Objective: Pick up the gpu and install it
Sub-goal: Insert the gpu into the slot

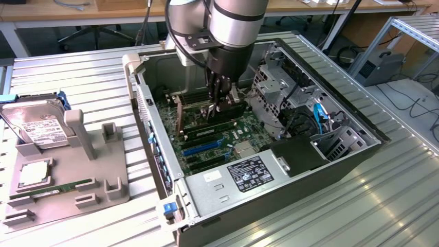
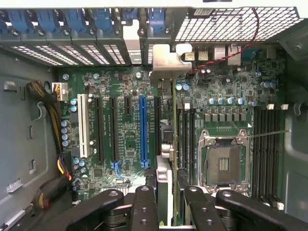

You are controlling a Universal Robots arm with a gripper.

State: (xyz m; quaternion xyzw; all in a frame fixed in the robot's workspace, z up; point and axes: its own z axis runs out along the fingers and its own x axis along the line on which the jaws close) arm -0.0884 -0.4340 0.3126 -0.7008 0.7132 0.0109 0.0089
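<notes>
Foreground: ribbed metal table [image 1: 384, 206], grey fixture tray [image 1: 65, 190] on the exterior view's left carrying a hard drive [image 1: 38, 128] and memory stick [image 1: 51, 189].
Centre: open computer case [image 1: 329, 154], green motherboard [image 2: 125, 130] exposed.
Gripper [image 1: 219, 105]: lowered into the case, clamped on the gpu [image 2: 166, 159].
Gpu: edge-on above the motherboard, silvery bracket [image 2: 166, 62] toward the case's slotted wall.
Background: wooden desks [image 1: 69, 10], office chair bases, cables on the floor.

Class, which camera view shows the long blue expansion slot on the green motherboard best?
The wrist view: the long blue expansion slot runs unobstructed and full-length across the green motherboard. In the exterior view the slot is smaller, seen at a slant inside the open computer case.
</notes>
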